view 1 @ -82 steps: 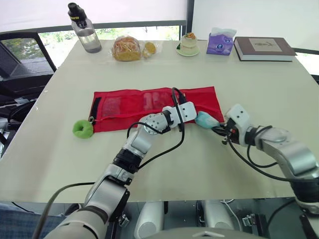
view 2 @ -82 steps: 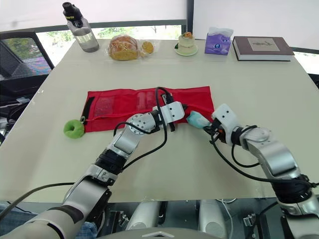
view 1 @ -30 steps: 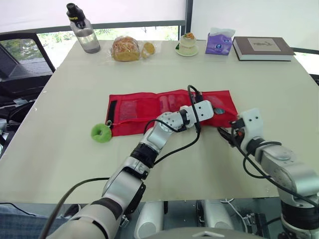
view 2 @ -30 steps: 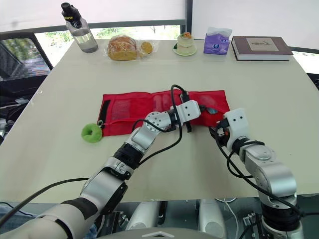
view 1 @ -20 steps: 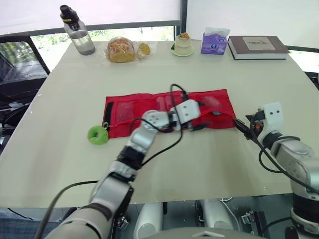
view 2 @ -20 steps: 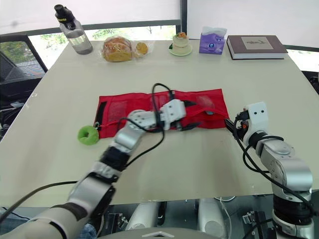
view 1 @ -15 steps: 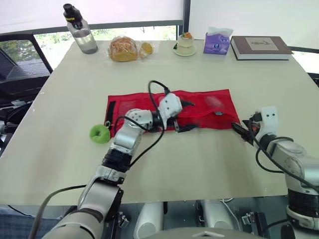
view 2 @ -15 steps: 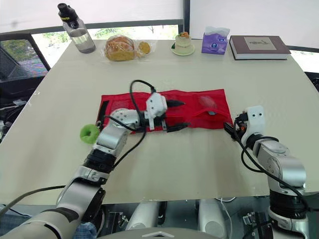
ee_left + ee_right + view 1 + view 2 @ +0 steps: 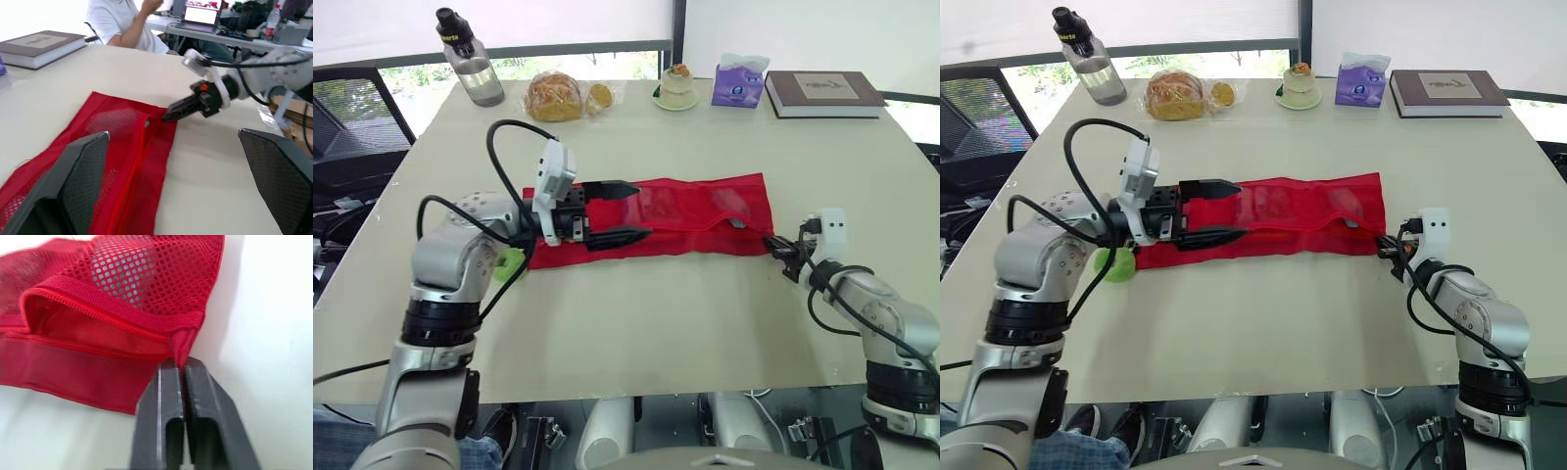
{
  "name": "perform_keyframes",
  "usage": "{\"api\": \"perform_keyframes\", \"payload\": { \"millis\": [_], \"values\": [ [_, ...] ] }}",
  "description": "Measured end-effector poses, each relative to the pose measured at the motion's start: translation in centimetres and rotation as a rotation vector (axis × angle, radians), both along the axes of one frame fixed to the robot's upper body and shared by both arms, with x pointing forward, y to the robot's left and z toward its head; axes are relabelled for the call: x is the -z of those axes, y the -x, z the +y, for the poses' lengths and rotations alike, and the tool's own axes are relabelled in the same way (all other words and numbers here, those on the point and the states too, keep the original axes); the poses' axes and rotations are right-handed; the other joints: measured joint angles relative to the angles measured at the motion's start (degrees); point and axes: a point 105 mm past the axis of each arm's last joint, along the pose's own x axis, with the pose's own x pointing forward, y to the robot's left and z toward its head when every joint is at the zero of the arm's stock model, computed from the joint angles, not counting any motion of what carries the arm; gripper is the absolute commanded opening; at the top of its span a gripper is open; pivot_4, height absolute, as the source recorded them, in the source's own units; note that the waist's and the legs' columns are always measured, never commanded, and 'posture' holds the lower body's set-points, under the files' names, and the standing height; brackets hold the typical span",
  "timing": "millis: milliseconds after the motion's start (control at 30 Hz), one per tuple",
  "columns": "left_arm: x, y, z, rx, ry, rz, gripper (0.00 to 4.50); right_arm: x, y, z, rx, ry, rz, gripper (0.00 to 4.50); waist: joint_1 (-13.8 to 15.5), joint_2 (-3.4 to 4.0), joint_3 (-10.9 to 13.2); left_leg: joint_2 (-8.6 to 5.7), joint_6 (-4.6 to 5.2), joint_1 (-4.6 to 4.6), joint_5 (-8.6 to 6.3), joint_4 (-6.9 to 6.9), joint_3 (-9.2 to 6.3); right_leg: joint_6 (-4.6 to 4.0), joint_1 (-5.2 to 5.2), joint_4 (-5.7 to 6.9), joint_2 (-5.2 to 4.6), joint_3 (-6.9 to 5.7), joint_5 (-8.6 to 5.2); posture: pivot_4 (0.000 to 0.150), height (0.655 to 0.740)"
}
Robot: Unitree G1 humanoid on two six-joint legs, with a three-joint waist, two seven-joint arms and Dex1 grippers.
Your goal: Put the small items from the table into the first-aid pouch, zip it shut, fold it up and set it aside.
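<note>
Red mesh is nipped between the two black fingers of the right gripper [image 9: 177,366], which are pressed together on the near right corner of the first-aid pouch [image 9: 685,211]. Beside that corner the zip [image 9: 102,316] gapes. The pouch lies flat and unfolded across the middle of the table [image 9: 656,323], with a pale shape showing through its mesh near the right end. Over its left part hangs the left gripper [image 9: 636,209], fingers spread wide, pointing toward the robot's right and holding nothing. A small green item [image 9: 1116,266] rests just beside the pouch's left end, partly behind the left arm. Along the far edge stand a water bottle [image 9: 470,59], bagged bread [image 9: 555,98], a tissue pack [image 9: 740,83] and a book [image 9: 827,93].
</note>
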Motion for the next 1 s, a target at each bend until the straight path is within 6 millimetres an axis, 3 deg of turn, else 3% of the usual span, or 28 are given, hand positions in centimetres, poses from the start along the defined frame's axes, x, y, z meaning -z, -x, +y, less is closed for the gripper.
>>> {"api": "perform_keyframes", "payload": {
  "millis": [233, 300, 333, 467, 600, 700, 767, 833, 967, 1000],
  "values": [
    [0.3, 1.2, 0.0, 0.038, -0.063, 0.000, 4.50, 0.7, 1.7, -2.6, 0.069, 0.140, -0.002, 0.04, 0.51, 0.01, 0.01, -0.05, 0.00, -0.06, 0.00, -0.05, 0.01, -0.04, -0.01, -0.09, -0.03, 0.07, -0.03, 0.150, 0.7332],
    [0.4, 1.3, 0.0, 0.038, -0.065, 0.002, 4.50, 0.6, 2.2, -4.3, 0.102, 0.245, -0.002, 0.04, 0.71, 0.02, 0.01, -0.08, 0.00, -0.08, 0.00, -0.05, 0.02, -0.08, 0.00, -0.14, -0.03, 0.20, -0.07, 0.150, 0.7332],
    [0.4, 1.3, 0.0, 0.034, -0.064, 0.000, 4.50, 0.4, 2.5, -6.3, 0.161, 0.344, -0.004, 0.04, 0.70, 0.02, 0.01, -0.10, 0.00, -0.08, 0.00, -0.04, 0.07, -0.09, 0.02, -0.24, -0.02, 0.29, -0.07, 0.150, 0.7332],
    [0.3, 1.3, -0.2, 0.033, -0.066, -0.007, 4.50, -0.2, 2.5, -9.0, 0.254, 0.446, -0.009, 0.04, 0.42, 0.01, 0.01, -0.11, 0.00, -0.05, 0.00, -0.02, 0.19, -0.08, 0.02, -0.25, 0.00, 0.41, -0.07, 0.150, 0.7332],
    [0.4, 1.3, -0.3, 0.033, -0.069, -0.005, 4.50, -1.2, 3.0, -14.2, 0.412, 0.589, 0.004, 0.04, 0.43, 0.02, 0.01, -0.09, 0.00, -0.06, 0.00, -0.05, 0.19, -0.01, 0.01, -0.25, 0.07, 0.43, -0.02, 0.150, 0.7332],
    [0.5, 1.3, -0.4, 0.026, -0.071, -0.005, 4.50, -1.3, 3.0, -16.0, 0.445, 0.654, 0.011, 0.75, 0.33, 0.03, 0.02, -0.09, 0.00, -0.05, 0.00, -0.07, 0.25, 0.00, -0.01, -0.25, 0.07, 0.49, -0.02, 0.150, 0.7332],
    [0.5, 1.4, -0.5, 0.015, -0.072, -0.008, 4.50, -1.8, 3.1, -17.3, 0.484, 0.680, 0.012, 1.67, 0.34, 0.03, 0.02, -0.08, 0.00, -0.04, 0.00, -0.07, 0.27, -0.01, -0.01, -0.26, 0.07, 0.50, -0.02, 0.150, 0.7332],
    [0.7, 1.3, -0.4, 0.000, -0.072, -0.006, 4.50, -2.4, 3.0, -17.5, 0.494, 0.676, -0.009, 2.44, 0.28, 0.03, 0.02, -0.04, 0.00, -0.02, 0.00, -0.07, 0.29, 0.01, -0.01, -0.25, 0.12, 0.54, -0.01, 0.150, 0.7332],
    [1.5, 0.9, 0.0, -0.059, -0.083, 0.004, 4.50, -2.5, 3.0, -17.4, 0.482, 0.663, -0.015, 4.47, 0.23, 0.03, 0.02, 0.02, 0.00, 0.00, 0.00, -0.08, 0.29, 0.02, -0.01, -0.24, 0.31, 0.69, -0.01, 0.150, 0.7332],
    [1.8, 0.7, 0.2, -0.082, -0.091, 0.001, 4.50, -2.6, 3.1, -17.4, 0.481, 0.661, -0.021, 4.47, 0.26, 0.03, 0.02, 0.02, 0.00, 0.00, 0.00, -0.08, 0.28, 0.02, -0.01, -0.24, 0.34, 0.73, -0.01, 0.150, 0.7332]
  ]
}}
